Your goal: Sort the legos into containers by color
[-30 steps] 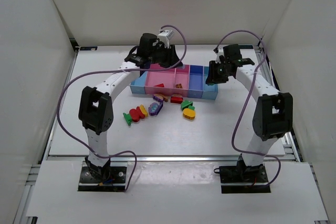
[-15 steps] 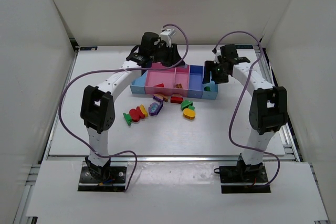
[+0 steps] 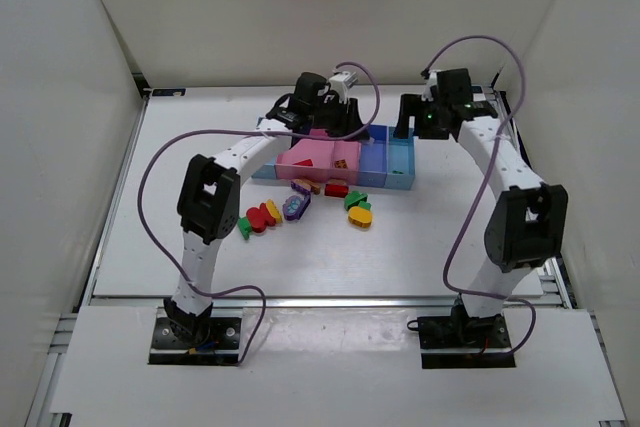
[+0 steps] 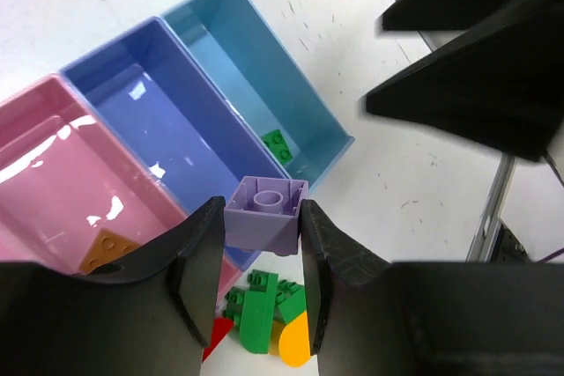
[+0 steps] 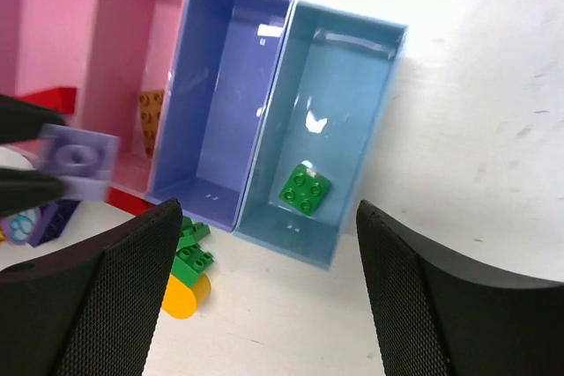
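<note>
Left tool [image 4: 261, 222] pinches a purple lego [image 4: 266, 209]; right tool [image 5: 269, 244] gapes (apparently above the containers [image 5: 348, 15]).

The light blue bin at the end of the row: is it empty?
No, one green lego lies on the floor of the light blue bin, plain in the right wrist view.

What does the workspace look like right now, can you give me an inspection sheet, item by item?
Surface: white table, lightly scuffed.
Job's things: joined bins, pink, blue, light blue; green brick in the light blue one; orange piece in a pink one; loose pieces in front.
Clutter: nothing seen.
Hands: left hand shut on purple brick over the bins; right hand open, empty, over the light blue bin.
Cables: purple cables loop off both arms.
Surroundings: white walls on three sides.
</note>
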Robot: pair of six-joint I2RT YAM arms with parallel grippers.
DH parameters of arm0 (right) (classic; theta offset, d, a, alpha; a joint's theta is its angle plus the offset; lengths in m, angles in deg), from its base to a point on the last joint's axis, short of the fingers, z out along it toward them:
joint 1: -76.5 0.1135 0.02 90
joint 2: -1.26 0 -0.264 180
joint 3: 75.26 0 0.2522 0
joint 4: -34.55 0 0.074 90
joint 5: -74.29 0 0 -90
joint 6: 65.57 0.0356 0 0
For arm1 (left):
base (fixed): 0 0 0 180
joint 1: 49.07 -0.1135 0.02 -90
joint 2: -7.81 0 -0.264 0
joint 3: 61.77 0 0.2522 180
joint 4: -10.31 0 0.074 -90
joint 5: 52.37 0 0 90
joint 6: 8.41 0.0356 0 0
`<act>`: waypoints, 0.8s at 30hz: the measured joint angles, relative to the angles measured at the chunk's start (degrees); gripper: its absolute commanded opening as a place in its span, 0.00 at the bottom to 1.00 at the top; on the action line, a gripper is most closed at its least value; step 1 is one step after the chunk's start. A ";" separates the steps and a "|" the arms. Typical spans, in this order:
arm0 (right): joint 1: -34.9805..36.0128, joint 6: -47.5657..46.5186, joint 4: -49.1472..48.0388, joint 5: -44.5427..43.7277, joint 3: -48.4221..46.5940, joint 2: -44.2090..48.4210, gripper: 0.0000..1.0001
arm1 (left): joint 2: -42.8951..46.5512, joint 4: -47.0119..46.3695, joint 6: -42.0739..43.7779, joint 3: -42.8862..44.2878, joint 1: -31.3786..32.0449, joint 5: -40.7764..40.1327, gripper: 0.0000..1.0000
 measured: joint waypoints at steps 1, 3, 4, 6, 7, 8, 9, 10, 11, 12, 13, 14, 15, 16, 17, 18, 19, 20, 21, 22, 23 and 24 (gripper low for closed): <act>-0.55 0.00 -0.04 -0.20 0.00 1.60 0.83 | -0.66 0.04 0.02 0.44 0.26 0.13 0.14; -1.97 0.02 -0.11 -0.39 0.00 4.44 0.83 | -2.29 0.17 0.02 2.05 0.92 0.48 0.17; -2.89 0.04 -0.15 -0.52 0.07 5.70 0.83 | -2.95 0.24 0.02 2.75 1.16 0.66 0.20; -4.66 0.20 -0.22 -0.57 0.33 7.50 0.83 | -4.52 0.35 0.02 4.13 1.62 0.90 0.24; -5.49 0.24 -0.17 -0.57 0.59 8.09 0.83 | -5.20 0.39 0.02 4.74 1.79 0.96 0.27; -6.25 0.31 -0.22 -0.59 0.98 8.50 0.83 | -5.99 0.39 0.04 5.42 2.01 1.05 0.29; -6.93 0.39 -0.17 -0.59 1.36 8.72 0.83 | -6.56 0.42 0.04 5.88 2.10 1.07 0.32; -7.56 0.44 -0.15 -0.57 1.84 8.81 0.83 | -7.17 0.50 0.09 6.16 2.16 1.09 0.34; -8.07 0.48 -0.04 -0.55 2.32 8.83 0.83 | -7.65 0.72 0.15 6.47 2.29 1.05 0.34; -8.52 0.57 0.00 -0.52 2.84 8.83 0.83 | -8.15 0.98 0.22 6.75 2.38 1.05 0.34; -8.81 0.59 0.15 -0.48 3.23 8.83 0.83 | -8.48 1.16 0.24 6.93 2.43 1.05 0.37; -9.22 0.63 0.37 -0.31 3.67 8.83 0.83 | -8.96 1.53 0.24 7.21 2.45 1.07 0.39; -9.46 0.63 0.48 -0.22 3.87 8.83 0.83 | -9.31 1.60 0.26 7.54 2.45 1.03 0.43; -9.77 0.63 0.59 -0.07 4.04 8.83 0.83 | -9.70 1.73 0.46 7.78 2.47 0.98 0.47; -9.94 0.63 0.68 0.04 4.13 8.83 0.83 | -10.01 1.73 0.59 7.93 2.47 0.87 0.49; -10.12 0.63 0.92 0.26 4.15 8.83 0.83 | -10.25 1.84 0.70 8.13 2.47 0.74 0.52; -10.16 0.63 0.96 0.46 4.15 8.83 0.83 | -10.40 1.95 0.92 8.15 2.47 0.61 0.56; -10.19 0.59 0.98 0.76 4.15 8.83 0.83 | -10.45 1.95 1.16 8.15 2.47 0.57 0.58; -10.21 0.57 0.98 1.07 4.17 8.83 0.83 | -10.49 1.99 1.31 8.15 2.47 0.52 0.58; -10.21 0.55 0.98 1.27 4.20 8.83 0.83 | -10.49 1.95 1.49 8.15 2.49 0.50 0.60; -10.21 0.48 0.94 1.49 4.31 8.83 0.83 | -10.49 1.88 1.64 8.15 2.51 0.48 0.63; -10.21 0.39 0.85 1.68 4.52 8.85 0.83 | -10.49 1.86 1.95 8.15 2.54 0.46 0.65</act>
